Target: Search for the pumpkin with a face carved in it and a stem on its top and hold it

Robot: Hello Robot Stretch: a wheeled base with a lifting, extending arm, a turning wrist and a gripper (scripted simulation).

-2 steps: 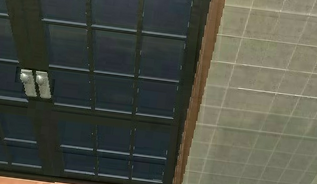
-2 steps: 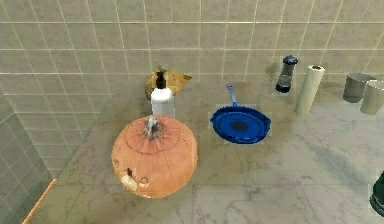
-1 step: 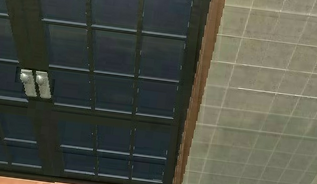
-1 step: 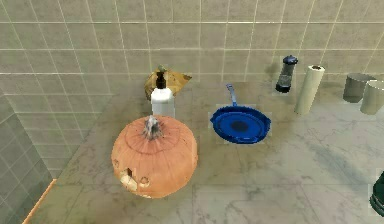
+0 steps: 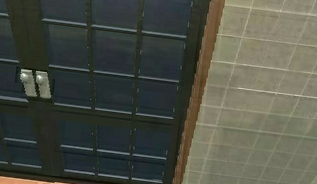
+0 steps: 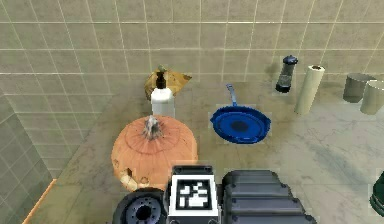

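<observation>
Arm side view: pumpkin (image 6: 152, 150) seen on bench (image 6: 300, 145), orange, ribbed, stem (image 6: 152, 126) on top; part of carved face seen at its lower left. Gripper (image 6: 140, 206) sits at pic's bottom edge, just below pumpkin. How far open can't be told, nor whether anything is held, since pumpkin stands on bench right behind it. White bottle (image 6: 161, 101) just beyond pumpkin, brown lumpy obj (image 6: 170, 78) behind that. Blue pan (image 6: 240, 127) near, to pic's right. Dark grinder (image 6: 287, 73), paper roll (image 6: 311, 88) and grey cups (image 6: 360, 88) well apart.

Risks (judged):
- Pumpkin wide & rounded vs thin fingers, so slip likely if taken across body. Stem prob. the surer hold, but small and easily missed.
- If arm is pushed out too far, pumpkin could be shoved into bottle and bottle tipped.
- Pan could be clipped on a sideways shift.

Forward view: dark glazed door (image 5: 79, 70) & tiled wall (image 5: 277, 95) close ahead, so a bump is likely if base is driven fwd.
</observation>
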